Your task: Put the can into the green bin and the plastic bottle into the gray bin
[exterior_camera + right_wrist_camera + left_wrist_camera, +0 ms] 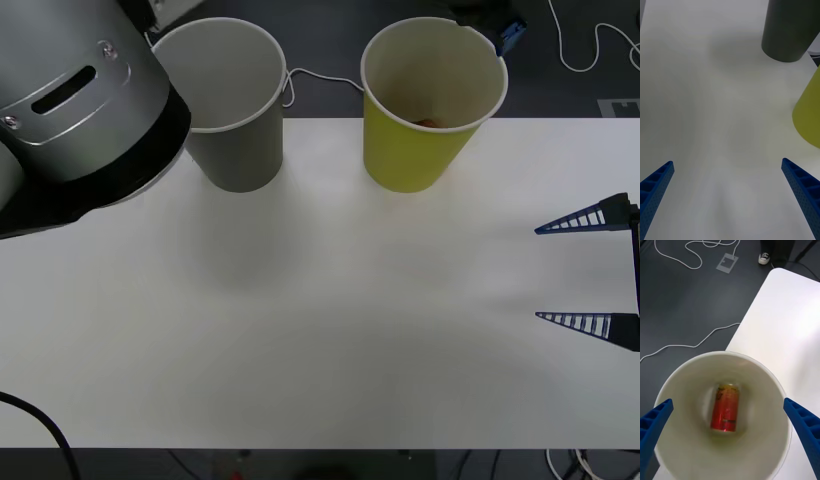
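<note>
Orange-red can (pixel 725 408), gold-topped, lies inside green bin (pixel 432 100).

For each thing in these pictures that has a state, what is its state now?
can: lying on its side at the bottom of the green bin
green bin: upright on the table, holding the can
gray bin: upright on the table, its bottom hidden
left end effector: open, empty, above the green bin
right end effector: open, empty, over the table's right side
</note>
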You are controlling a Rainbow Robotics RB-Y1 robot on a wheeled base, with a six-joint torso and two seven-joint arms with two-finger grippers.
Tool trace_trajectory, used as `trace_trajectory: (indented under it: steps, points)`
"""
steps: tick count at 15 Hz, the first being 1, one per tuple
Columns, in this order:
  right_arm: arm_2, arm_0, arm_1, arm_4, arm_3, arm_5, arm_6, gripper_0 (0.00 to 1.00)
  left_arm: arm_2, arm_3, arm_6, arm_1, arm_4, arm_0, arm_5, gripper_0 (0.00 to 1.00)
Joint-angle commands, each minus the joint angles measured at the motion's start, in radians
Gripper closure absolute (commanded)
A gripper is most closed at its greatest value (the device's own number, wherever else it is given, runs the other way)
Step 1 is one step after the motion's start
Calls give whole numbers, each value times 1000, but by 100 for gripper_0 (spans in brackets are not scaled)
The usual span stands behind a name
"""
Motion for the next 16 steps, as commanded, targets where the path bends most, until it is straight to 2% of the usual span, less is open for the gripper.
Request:
trace_trajectory:
  steps: [1, 3, 7, 13, 16]
  points:
    - [0, 0, 0, 0, 0, 0, 0, 0, 15, -133, -48, 127, 78, 51, -68, 0]
    - [0, 0, 0, 0, 0, 0, 0, 0, 68, -331, -45, 235, 61, 152, -91, 0]
    - [0, 0, 0, 0, 0, 0, 0, 0, 163, -642, -53, 416, 47, 327, -148, 0]
    - [0, 0, 0, 0, 0, 0, 0, 0, 392, -1001, -97, 597, 38, 584, -292, 0]
    - [0, 0, 0, 0, 0, 0, 0, 0, 527, -1141, -110, 643, 41, 710, -354, 0]
